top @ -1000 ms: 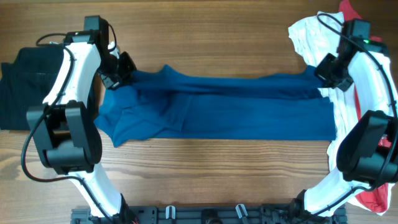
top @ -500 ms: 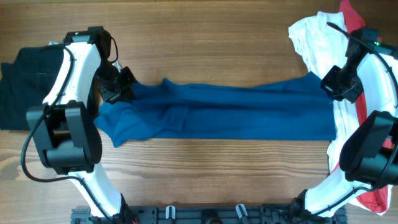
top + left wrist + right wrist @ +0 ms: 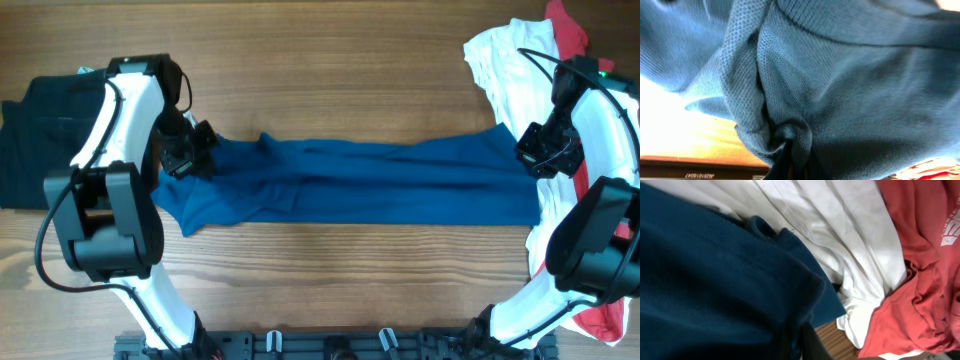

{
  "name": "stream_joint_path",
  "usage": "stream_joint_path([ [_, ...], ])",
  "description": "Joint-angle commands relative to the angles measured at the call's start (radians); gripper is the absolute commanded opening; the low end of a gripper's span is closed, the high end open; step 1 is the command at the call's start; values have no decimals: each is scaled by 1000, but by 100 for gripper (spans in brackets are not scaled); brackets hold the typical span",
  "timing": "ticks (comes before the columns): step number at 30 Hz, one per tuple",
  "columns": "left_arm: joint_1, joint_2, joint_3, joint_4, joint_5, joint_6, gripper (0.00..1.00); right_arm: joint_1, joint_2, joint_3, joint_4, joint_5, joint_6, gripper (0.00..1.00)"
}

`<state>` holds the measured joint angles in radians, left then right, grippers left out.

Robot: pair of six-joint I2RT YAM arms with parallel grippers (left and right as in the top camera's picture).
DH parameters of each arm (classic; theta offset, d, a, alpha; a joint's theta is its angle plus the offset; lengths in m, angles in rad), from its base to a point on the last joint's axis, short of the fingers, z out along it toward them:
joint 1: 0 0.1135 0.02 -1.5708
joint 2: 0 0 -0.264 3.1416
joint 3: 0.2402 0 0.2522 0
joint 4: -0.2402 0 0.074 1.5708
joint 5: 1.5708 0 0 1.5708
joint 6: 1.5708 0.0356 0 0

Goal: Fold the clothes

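Observation:
The royal-blue shirt [image 3: 380, 185] lies stretched in a long band across the middle of the table, its far edge folded toward the front. My left gripper [image 3: 190, 152] is shut on the shirt's left end. In the left wrist view the blue knit [image 3: 850, 75] bunches into the left gripper [image 3: 790, 161]. At the shirt's right end my right gripper [image 3: 537, 150] pinches its corner. In the right wrist view a fold of blue cloth [image 3: 715, 280] runs into the narrow gap of the right gripper [image 3: 797, 341].
A black garment [image 3: 40, 140] lies folded at the left edge of the wooden table [image 3: 330, 60]. A white garment [image 3: 505, 60] and a red one [image 3: 565, 25] are heaped at the right, under the right arm. Both show in the right wrist view, white [image 3: 840, 230] and red [image 3: 925, 255].
Both grippers have moved toward the front of the table, carrying the shirt's far edge with them. The blue band has become narrower.

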<state>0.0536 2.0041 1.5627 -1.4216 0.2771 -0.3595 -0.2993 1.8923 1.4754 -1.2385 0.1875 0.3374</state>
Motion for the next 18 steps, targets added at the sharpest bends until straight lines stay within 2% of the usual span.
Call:
stream_joint_path([
  [1,3,-27,-64,-8,-20,16,10,-2,-24,-12,-16,42,-27,14],
  [3,3,-27,-78,-9,-20,16,15,-2,-24,-12,-17,42,-28,20],
  [4,3,-27,-79,-12,-20,16,25,-2,-24,-12,-17,42,-28,20],
  [7,3,-27,-79,-20,-20,16,34,-2,-24,-12,-17,41,-27,20],
  [14,3,-28,-66,-19,6,16,31,-2,-24,-12,-12,19,-29,20],
  [16,3,-33,-49,5,55,32,31,-2,-24,-12,-7,2,-41,20],
  [18,1,-52,-32,59,172,76,31,-2,-24,-12,0,-9,-50,21],
])
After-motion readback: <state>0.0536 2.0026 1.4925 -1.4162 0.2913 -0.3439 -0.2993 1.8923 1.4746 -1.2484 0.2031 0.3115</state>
